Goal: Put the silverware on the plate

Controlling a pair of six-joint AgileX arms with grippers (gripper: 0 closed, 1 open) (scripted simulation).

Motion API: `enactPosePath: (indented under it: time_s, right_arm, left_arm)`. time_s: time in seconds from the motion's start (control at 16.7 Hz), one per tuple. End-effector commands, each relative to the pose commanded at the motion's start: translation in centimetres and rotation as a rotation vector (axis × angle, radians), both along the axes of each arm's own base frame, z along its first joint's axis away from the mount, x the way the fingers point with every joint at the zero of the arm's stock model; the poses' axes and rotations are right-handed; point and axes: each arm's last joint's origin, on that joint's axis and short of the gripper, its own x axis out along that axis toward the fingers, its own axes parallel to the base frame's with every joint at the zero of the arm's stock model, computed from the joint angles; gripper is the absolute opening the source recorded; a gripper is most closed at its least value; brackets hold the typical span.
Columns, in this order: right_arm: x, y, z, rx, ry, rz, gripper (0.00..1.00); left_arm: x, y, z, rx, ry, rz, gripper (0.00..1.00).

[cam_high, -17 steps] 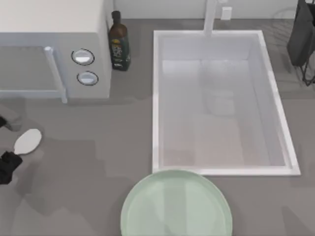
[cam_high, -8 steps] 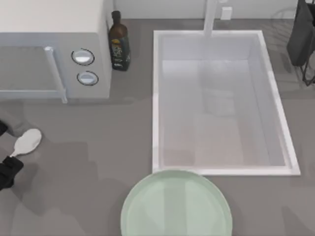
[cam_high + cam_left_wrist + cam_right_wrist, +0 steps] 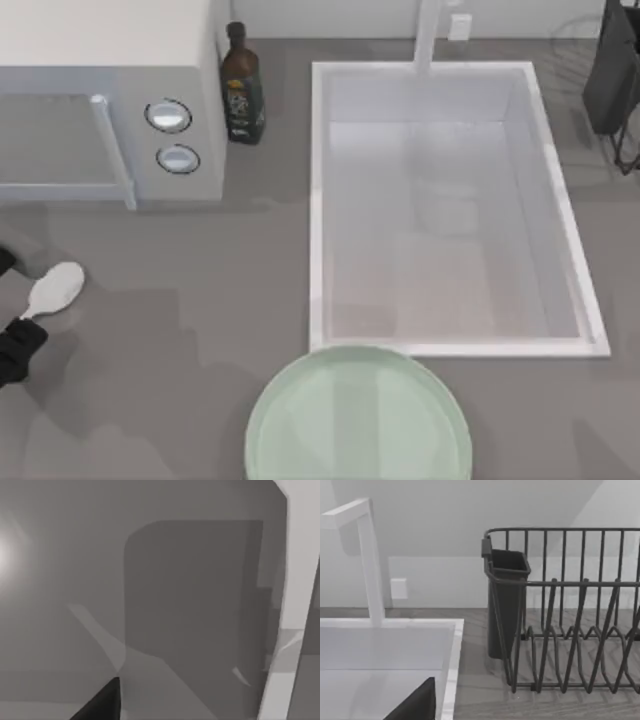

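My left gripper looks matte black and blocky; a dark, pointed finger seems smooth, with no markings I can discern.

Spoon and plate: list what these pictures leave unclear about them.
- Spoon: in the top view its handle runs under the left end effector at the picture's left edge, so the grip is hidden.
- Plate: the top view's bottom edge cuts off its near part.

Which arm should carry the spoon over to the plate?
Left, probably. Its tool is at the spoon by the table's left edge, handle between its fingers; the plate sits near centre.
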Motion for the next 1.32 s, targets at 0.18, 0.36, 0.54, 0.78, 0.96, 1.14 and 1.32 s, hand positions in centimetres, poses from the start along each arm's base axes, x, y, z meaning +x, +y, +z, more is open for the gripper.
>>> enactPosePath:
  time_s: [0.18,0.36,0.54,0.78,0.96,1.14,1.32]
  right_arm:
    - [0.0,0.0,0.0,0.000,0.000,0.000,1.00]
    - [0.0,0.0,0.0,0.000,0.000,0.000,1.00]
    - [0.0,0.0,0.0,0.000,0.000,0.000,1.00]
    - [0.0,0.0,0.0,0.000,0.000,0.000,1.00]
    - [0.0,0.0,0.0,0.000,0.000,0.000,1.00]
    - [0.0,0.0,0.0,0.000,0.000,0.000,1.00]
    - [0.0,0.0,0.0,0.000,0.000,0.000,1.00]
  left_arm:
    - [0.0,0.0,0.0,0.000,0.000,0.000,0.10]
    - [0.0,0.0,0.0,0.000,0.000,0.000,0.00]
    - [0.0,0.0,0.0,0.000,0.000,0.000,0.00]
    - [0.1,0.0,2.2,-0.015,-0.030,0.006,0.00]
    - [0.4,0.1,3.2,-0.015,-0.034,0.008,0.00]
    - [0.6,0.1,6.1,-0.017,-0.022,0.005,0.00]
    - [0.3,0.0,9.6,-0.019,-0.005,0.003,0.00]
